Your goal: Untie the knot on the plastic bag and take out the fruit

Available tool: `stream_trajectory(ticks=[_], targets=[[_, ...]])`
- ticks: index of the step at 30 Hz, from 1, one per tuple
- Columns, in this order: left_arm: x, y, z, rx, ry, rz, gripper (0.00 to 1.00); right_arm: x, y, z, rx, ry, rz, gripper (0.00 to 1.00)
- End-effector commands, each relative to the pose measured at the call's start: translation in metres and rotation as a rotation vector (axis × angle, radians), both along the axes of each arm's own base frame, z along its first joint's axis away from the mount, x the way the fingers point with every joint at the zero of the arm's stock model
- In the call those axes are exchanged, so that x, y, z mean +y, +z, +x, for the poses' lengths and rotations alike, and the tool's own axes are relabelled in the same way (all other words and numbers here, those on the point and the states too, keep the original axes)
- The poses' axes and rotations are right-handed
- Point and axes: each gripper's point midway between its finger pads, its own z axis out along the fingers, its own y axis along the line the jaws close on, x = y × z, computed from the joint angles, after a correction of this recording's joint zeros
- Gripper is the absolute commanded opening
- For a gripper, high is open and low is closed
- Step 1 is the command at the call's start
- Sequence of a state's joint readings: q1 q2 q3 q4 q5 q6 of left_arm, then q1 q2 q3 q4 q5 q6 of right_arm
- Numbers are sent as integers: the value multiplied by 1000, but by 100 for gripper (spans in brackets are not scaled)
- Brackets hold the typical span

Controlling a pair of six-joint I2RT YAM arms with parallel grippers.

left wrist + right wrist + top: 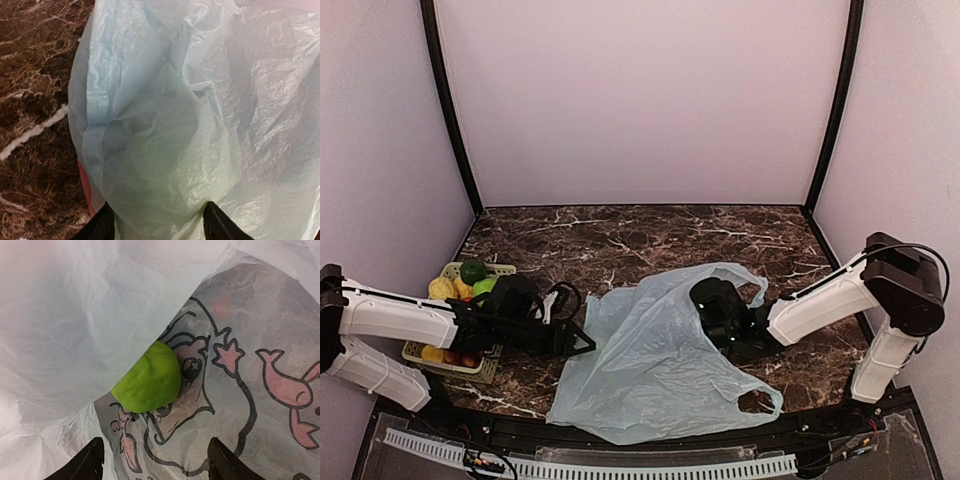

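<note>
Left claw (159, 226): the fingers stand wide apart with nothing pinched. The bag's bulge sits just ahead at twelve o'clock, so the claw looks placed to catch film and hold the bag steady.
Right claw (155, 464): it is also spread wide and empty, reaching in under the bag's upper sheet. That placing lines it up squarely with the fruit.
Green fruit (147, 377): it lies at twelve o'clock from the right claw, near but not touching. It is round, smooth and bright matte green, half tucked beneath the top film and resting on the printed lower layer.
Shape under film: in the left wrist view a dim greenish round form shows through the bag. It may be more fruit, but it is too veiled to say.
Plastic bag (650, 375): thin, crinkly, translucent pale blue-green film lies slack and flattened at the table's six o'clock, between the two arms. A dark-outlined print with pink fish shows inside.
Knot: no tied bunch is visible. The handle loops (777, 403) lie apart at the bag's two and five o'clock, so I judge it undone.
Basket (415, 352): it sits at the table's nine o'clock beside the left arm, holding yellow and green fruit.
Table (620, 235): dark brown marble with white veins, hard and smooth.
</note>
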State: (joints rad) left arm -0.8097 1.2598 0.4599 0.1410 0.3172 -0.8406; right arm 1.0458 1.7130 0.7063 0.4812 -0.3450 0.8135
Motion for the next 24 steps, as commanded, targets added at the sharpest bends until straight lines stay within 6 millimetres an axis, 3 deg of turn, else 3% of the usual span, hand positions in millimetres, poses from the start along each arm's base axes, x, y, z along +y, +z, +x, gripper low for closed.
stream_trajectory(ticks=[1,5,9,24], targets=[[-7,-4,-4,10,-35,-19,47,15,15,-12,-13,75,34,68],[-9,-9,-6,29,-41,-20,25,24,18,-20,-2,123,47,68],[-13,-12,-7,36,-43,-34,11,33,18,-27,13,172,58,69],[-28,-12,-3,34,-47,-69,3,56,0,-36,60,245,50,73]])
